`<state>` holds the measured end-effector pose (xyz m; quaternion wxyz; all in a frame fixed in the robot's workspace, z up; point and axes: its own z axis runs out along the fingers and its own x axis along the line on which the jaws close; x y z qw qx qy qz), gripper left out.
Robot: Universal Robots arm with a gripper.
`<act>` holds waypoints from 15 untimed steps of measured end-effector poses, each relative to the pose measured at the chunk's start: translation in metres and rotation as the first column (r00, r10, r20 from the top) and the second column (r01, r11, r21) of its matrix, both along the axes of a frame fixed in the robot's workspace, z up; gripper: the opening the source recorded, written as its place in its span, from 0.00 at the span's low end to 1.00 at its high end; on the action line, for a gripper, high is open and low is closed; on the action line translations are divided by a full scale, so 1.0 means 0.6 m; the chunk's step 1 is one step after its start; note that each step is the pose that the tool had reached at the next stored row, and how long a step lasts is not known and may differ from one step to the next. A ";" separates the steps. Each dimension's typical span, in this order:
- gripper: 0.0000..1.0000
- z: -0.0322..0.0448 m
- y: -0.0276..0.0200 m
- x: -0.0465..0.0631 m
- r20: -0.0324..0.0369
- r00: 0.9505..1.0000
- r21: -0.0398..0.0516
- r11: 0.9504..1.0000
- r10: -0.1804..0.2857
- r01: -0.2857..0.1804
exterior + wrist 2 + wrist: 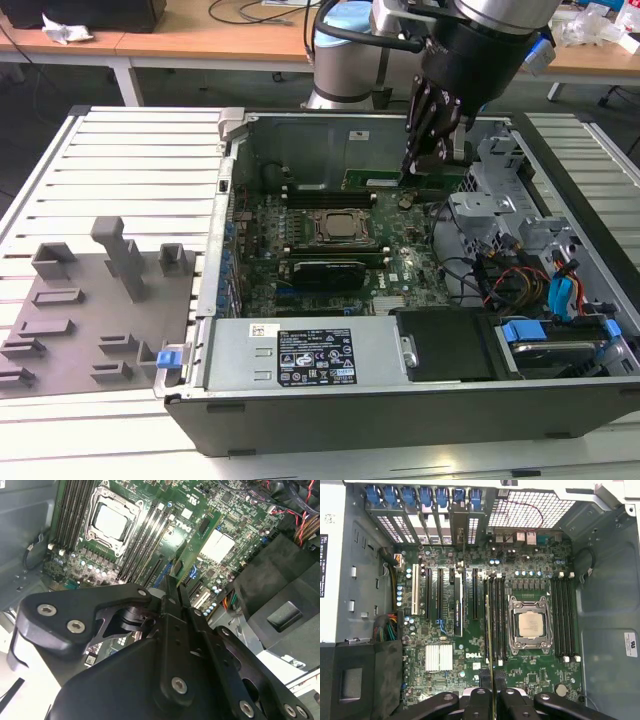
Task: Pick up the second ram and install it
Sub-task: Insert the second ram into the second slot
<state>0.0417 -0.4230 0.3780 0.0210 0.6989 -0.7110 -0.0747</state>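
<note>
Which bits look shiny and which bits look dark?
First wrist view: the white heatsink shines, the black block sits in shadow. Second wrist view: the processor glares pale; the gripper, holding the second ram, looks dark against the lit motherboard.

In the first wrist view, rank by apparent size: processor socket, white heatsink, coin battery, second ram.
Largest to smallest: processor socket, white heatsink, coin battery. The second ram, clamped edge-on in the gripper, shows as a thin line, so unranked.
</note>
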 end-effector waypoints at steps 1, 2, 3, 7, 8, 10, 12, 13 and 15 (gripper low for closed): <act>0.14 0.000 0.0000 0.000 0.000 1.000 0.000 1.000 0.000 0.000; 0.14 -0.003 0.0000 0.000 0.000 1.000 0.000 1.000 0.000 0.000; 0.14 -0.006 0.0000 0.000 0.000 1.000 0.000 1.000 0.000 0.000; 0.14 -0.014 0.0000 0.000 0.000 1.000 0.000 1.000 0.000 0.000; 0.14 -0.015 0.0000 0.000 0.000 1.000 0.000 1.000 0.000 0.000; 0.14 -0.016 0.0000 0.000 0.000 1.000 0.000 1.000 0.000 0.000; 0.14 -0.018 0.0000 0.000 0.000 1.000 0.000 1.000 0.000 0.000; 0.14 -0.018 0.0000 0.000 0.000 1.000 0.000 1.000 0.000 0.000; 0.14 -0.019 0.0000 0.000 0.000 1.000 0.000 1.000 0.000 0.000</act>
